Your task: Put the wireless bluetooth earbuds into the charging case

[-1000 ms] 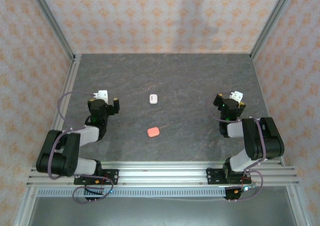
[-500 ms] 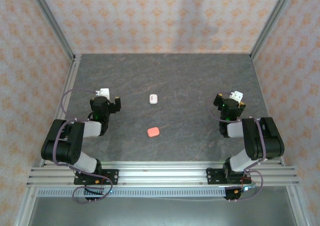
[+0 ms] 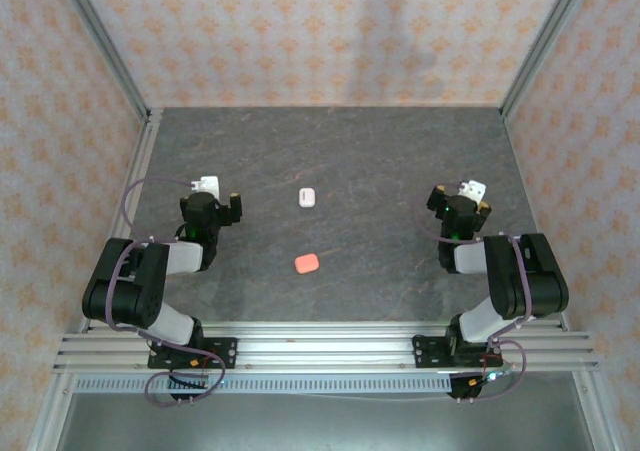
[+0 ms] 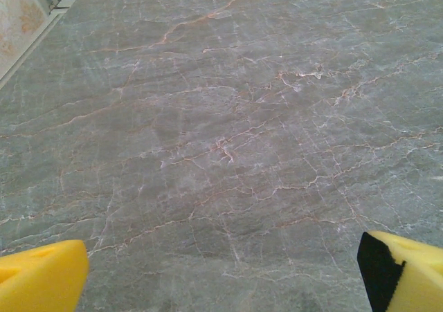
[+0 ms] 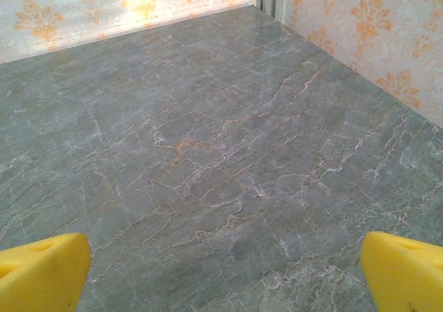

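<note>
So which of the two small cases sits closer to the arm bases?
The coral-pink case; the white case lies farther back on the table.

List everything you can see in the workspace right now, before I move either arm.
white case: one, white, mid-table, the farther of the two from the arms.
coral-pink case: one, coral-pink, mid-table, nearer the arms, apart from the white one; too small to tell whether either lid is open.
table: one, dark grey veined stone.
walls: three, cream with orange pattern, around the table.
rails: silver aluminium, along the near edge.
left arm: one, black and grey, near left.
right arm: one, black and grey, near right.
left hand: yellow-tipped, open, over bare table.
right hand: yellow-tipped, open, over bare table.
</note>
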Action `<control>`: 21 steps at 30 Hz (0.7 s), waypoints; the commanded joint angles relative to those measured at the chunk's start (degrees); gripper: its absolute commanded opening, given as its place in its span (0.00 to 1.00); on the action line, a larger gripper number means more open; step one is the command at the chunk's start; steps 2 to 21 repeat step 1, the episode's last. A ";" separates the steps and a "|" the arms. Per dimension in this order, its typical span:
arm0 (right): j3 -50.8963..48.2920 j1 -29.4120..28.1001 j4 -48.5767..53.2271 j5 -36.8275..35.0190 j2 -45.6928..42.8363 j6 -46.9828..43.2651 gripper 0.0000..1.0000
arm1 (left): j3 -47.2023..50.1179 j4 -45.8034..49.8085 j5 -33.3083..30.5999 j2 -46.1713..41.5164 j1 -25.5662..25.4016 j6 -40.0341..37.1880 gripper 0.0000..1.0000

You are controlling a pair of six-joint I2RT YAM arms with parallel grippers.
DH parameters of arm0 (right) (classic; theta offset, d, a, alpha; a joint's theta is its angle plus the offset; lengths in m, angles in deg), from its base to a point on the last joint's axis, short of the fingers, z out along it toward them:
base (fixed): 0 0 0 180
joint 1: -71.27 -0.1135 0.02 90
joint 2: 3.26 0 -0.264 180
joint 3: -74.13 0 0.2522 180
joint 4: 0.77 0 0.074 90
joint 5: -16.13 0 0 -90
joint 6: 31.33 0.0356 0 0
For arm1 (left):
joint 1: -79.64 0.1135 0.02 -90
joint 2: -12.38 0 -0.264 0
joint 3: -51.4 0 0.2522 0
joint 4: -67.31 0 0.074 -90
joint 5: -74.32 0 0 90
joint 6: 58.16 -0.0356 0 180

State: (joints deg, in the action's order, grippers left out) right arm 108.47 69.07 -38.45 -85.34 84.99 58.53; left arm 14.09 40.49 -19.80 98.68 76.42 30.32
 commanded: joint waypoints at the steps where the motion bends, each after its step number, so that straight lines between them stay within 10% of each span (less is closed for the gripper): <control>1: 0.71 -0.26 -0.82 0.75 0.34 -0.80 0.99 | -1.06 -1.69 -0.90 -0.45 0.45 0.53 1.00; 21: 0.71 -0.26 -0.82 0.75 0.34 -0.80 0.99 | -1.06 -1.69 -0.90 -0.45 0.45 0.53 1.00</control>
